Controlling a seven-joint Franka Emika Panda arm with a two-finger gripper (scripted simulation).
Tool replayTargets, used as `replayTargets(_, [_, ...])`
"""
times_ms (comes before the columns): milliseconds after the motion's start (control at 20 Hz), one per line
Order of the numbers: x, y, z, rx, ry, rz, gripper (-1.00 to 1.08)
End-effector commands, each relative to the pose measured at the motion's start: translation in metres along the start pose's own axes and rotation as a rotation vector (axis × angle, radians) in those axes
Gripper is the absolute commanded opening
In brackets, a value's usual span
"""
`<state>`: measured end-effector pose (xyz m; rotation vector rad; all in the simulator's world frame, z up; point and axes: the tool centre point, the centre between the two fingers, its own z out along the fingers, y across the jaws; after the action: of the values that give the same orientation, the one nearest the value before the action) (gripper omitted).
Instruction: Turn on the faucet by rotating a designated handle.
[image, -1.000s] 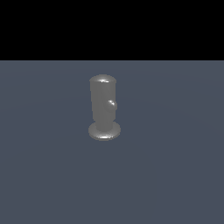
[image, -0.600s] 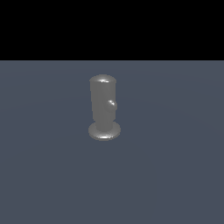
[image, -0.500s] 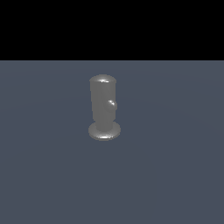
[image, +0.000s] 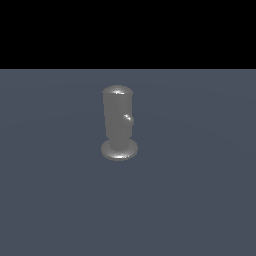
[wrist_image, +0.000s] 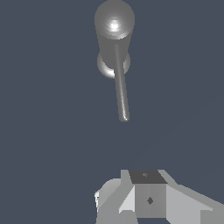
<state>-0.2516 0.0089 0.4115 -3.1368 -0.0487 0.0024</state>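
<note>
While the faucet (image: 118, 125) stands upright at the centre of the grey table (image: 200, 200), we see its handle (image: 128, 119) end-on as a small knob at 3 o'clock on the cylinder. From the wrist camera, our gripper (wrist_image: 148, 199) sits well apart from the rod's tip; we cannot tell how the jaws stand.

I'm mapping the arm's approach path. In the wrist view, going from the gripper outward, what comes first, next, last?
gripper → handle (rounded tip first) → faucet
</note>
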Motion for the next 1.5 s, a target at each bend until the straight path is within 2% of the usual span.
replayTargets(0, [0.003, -0.005, 0.022, -0.001, 0.000, -0.010, -1.00])
replayTargets(800, [0.027, -0.033, 0.146, -0.003, 0.001, -0.073, -1.00])
replayTargets(1450, [0.038, -0.044, 0.189, -0.004, 0.001, -0.095, -1.00])
